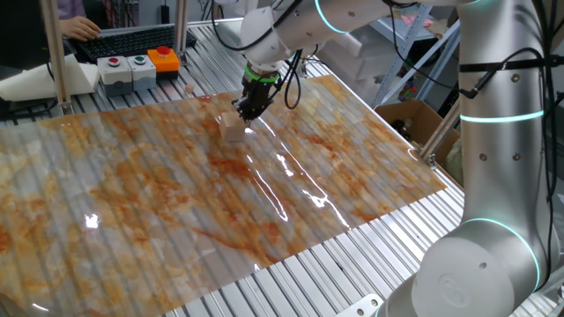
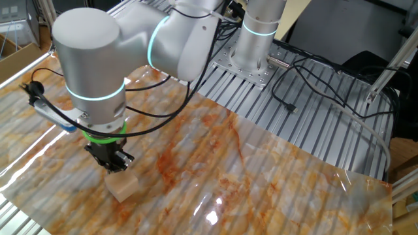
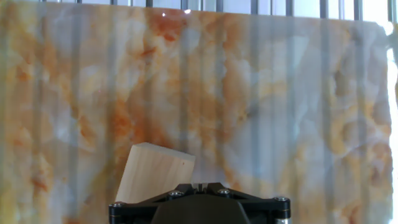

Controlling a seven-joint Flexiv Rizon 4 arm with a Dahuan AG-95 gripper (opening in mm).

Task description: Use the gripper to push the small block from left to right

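The gripper (image 2: 115, 161) hangs low over the marbled orange-and-grey mat (image 1: 291, 185), its fingers apparently drawn together into one blunt tip, though the hand view hides them behind the black body, so I cannot tell for sure. The small block (image 2: 122, 186) sits flat on the mat just beside that tip, perhaps touching it. Nothing is gripped; the tip stands at the cube's side, probably to shove rather than lift.

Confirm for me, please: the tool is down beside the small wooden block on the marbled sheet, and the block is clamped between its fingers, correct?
Not quite. The tool is down beside the small block on the marbled sheet, but the block is not clamped; it lies just outside the fingers, on the sheet. The other fixed view shows this.
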